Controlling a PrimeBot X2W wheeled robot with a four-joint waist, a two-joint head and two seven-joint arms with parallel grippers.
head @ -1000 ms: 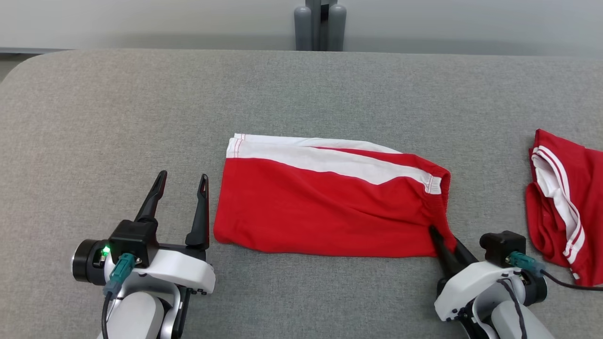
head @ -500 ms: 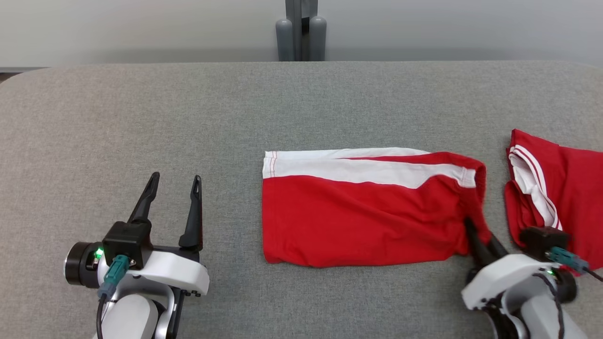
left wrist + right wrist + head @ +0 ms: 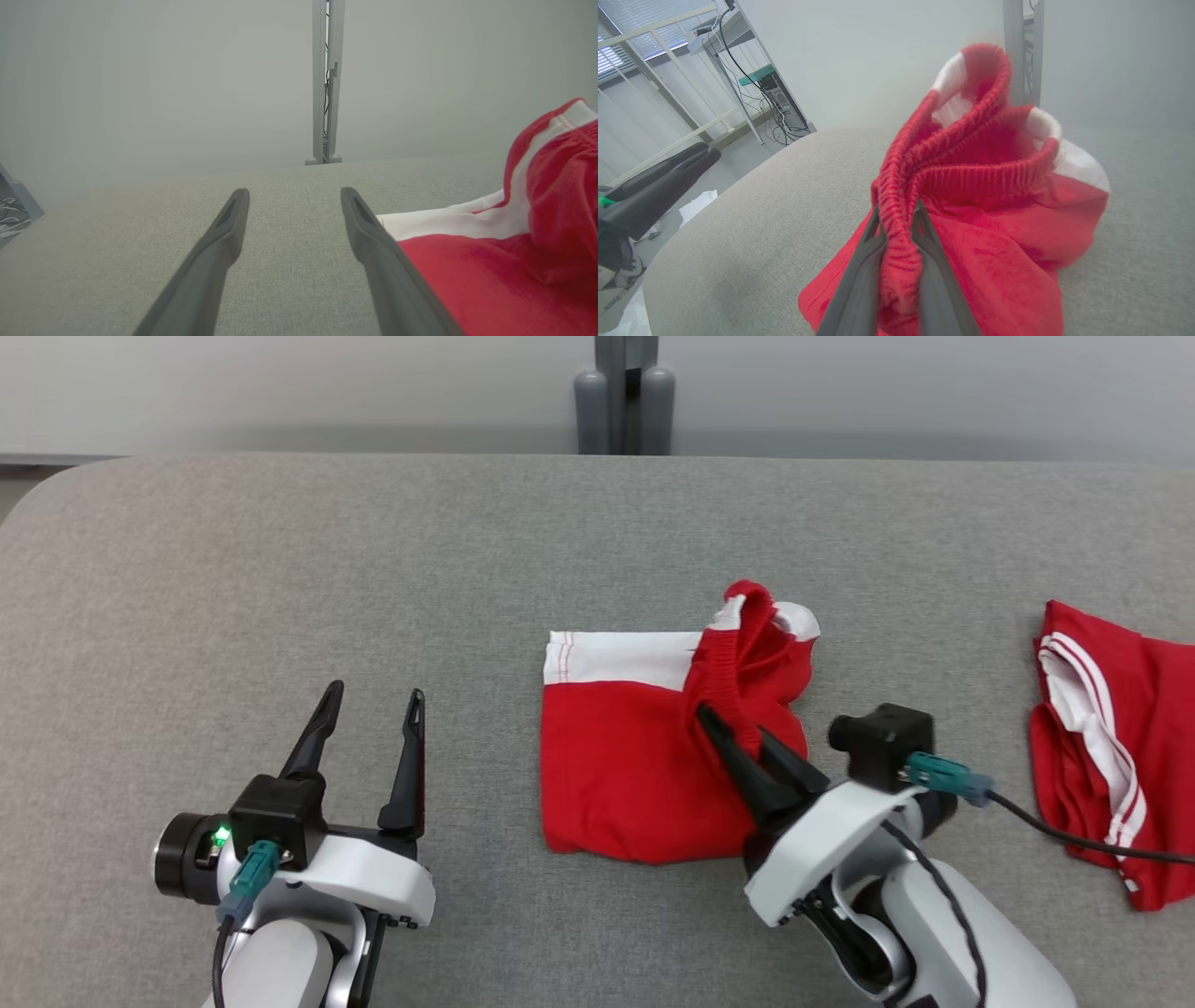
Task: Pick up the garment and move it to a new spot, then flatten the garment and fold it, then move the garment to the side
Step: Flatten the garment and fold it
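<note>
The right hand (image 3: pixel 730 721) pinches the waistband (image 3: pixel 733 663) of the red shorts (image 3: pixel 625 775), held above the grey surface (image 3: pixel 373 569). The shorts' long axis runs left-right, with the hem end nearer the spread, empty left hand (image 3: pixel 373 691).

The head camera looks forward and down from above the grey table (image 3: pixel 280 569), far enough back to take in the left gripper (image 3: pixel 373 691), the right gripper (image 3: pixel 731 723) and a grey post (image 3: pixel 624 392) beyond the far edge. The left wrist camera sits low behind its fingers (image 3: pixel 222 247) and looks along them across the table to that post, with the red shorts (image 3: pixel 490 280) to their right. The right wrist camera looks along its own fingers at the shorts from very near, post behind, left gripper far to their left. All three share table, shorts and post.
</note>
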